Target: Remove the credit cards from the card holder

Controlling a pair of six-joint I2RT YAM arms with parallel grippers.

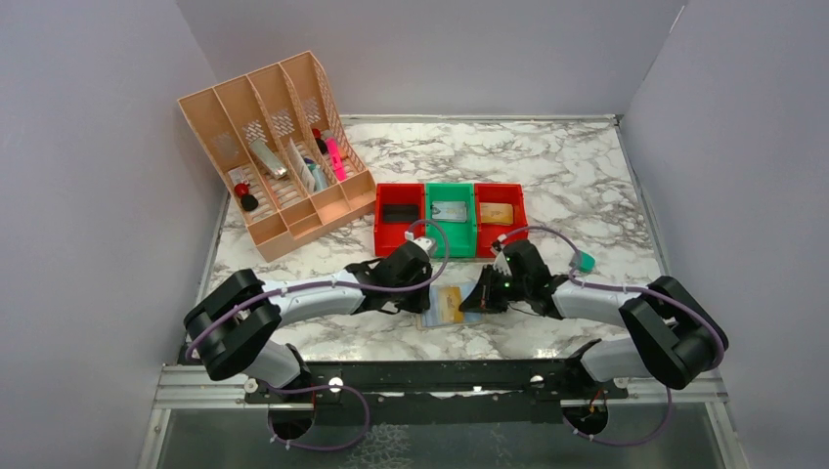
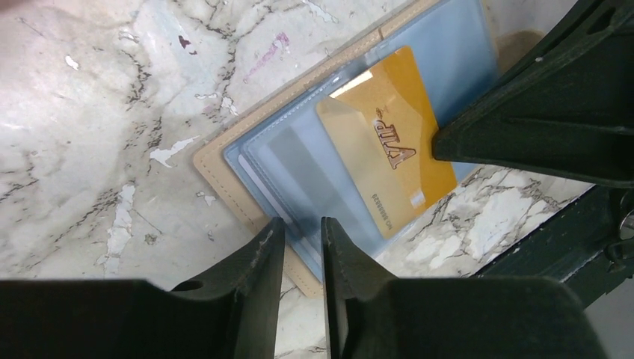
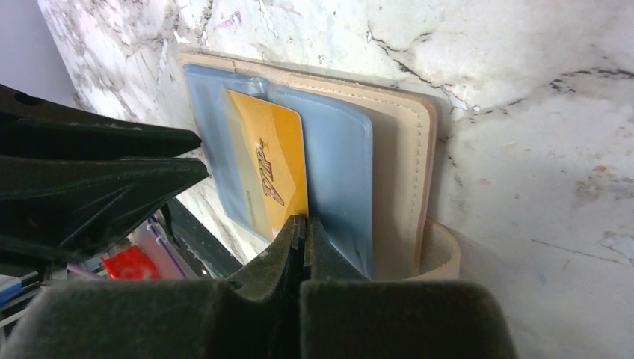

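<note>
Open and flat on the marble counter (image 1: 587, 176), near its front edge, the card holder (image 2: 299, 172) lies between the two arms. A gold card (image 2: 389, 142) juts partway from its clear pocket, so extraction appears begun but unfinished. The right gripper (image 3: 303, 222) is pinched closed on that card's edge; the left gripper (image 2: 303, 224), parted only narrowly, bears on the holder's rim and grasps nothing evident.
</note>
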